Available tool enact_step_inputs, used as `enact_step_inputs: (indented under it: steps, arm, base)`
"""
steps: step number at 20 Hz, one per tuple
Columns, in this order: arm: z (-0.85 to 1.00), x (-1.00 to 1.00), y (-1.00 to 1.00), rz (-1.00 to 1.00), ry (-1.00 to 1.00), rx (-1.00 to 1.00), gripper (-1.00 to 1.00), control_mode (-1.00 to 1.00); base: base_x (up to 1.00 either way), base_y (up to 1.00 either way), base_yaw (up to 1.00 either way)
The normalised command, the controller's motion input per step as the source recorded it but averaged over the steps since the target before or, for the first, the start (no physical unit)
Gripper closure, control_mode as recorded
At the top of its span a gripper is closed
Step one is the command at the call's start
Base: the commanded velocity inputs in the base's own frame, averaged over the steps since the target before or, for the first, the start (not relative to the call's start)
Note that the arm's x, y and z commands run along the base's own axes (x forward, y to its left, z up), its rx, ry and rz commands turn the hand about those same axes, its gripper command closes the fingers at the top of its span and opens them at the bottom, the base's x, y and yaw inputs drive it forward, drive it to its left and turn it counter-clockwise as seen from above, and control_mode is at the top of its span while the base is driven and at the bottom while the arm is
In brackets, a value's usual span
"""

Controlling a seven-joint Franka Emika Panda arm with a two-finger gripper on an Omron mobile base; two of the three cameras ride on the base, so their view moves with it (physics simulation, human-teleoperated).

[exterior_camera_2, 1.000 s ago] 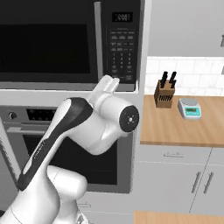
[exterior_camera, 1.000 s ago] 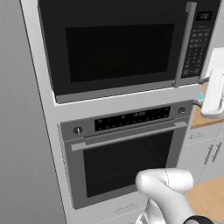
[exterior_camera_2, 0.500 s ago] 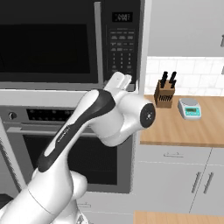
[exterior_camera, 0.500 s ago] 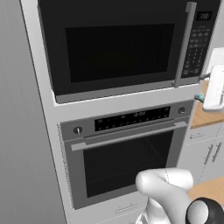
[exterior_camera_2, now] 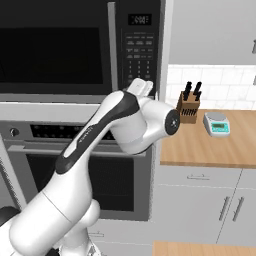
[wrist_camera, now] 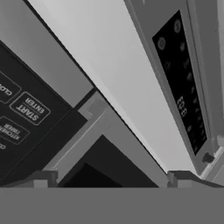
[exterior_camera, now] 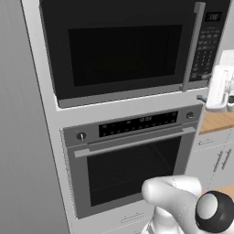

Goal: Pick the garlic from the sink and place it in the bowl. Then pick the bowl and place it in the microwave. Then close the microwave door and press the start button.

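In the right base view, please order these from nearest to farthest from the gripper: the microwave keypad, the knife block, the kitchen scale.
1. The microwave keypad: directly above the gripper, beside the microwave door handle.
2. The knife block: to the gripper's right, on the wooden counter by the wall.
3. The kitchen scale: farther right on that counter.

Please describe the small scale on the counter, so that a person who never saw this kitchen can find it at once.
Start at the tall black microwave and oven column, then look right along the wooden counter beside it. Past the brown knife block with black handles, near the tiled wall, sits the kitchen scale. It is low and flat, white with a teal front panel and a grey top plate, unlike the taller, darker block.
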Motion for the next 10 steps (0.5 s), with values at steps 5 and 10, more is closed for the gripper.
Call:
enact_step_inputs:
  steps: [5, 10]
  arm:
    - [-0.1, 0.3, 0.0, 0.0, 0.0, 0.0, -1.0, -1.0]
    - [-0.05, 0.27, 0.0, 0.0, 0.0, 0.0, -1.0, -1.0]
  base:
    - [0.0, 0.0, 0.0]
    - [0.0, 0.0, 0.0]
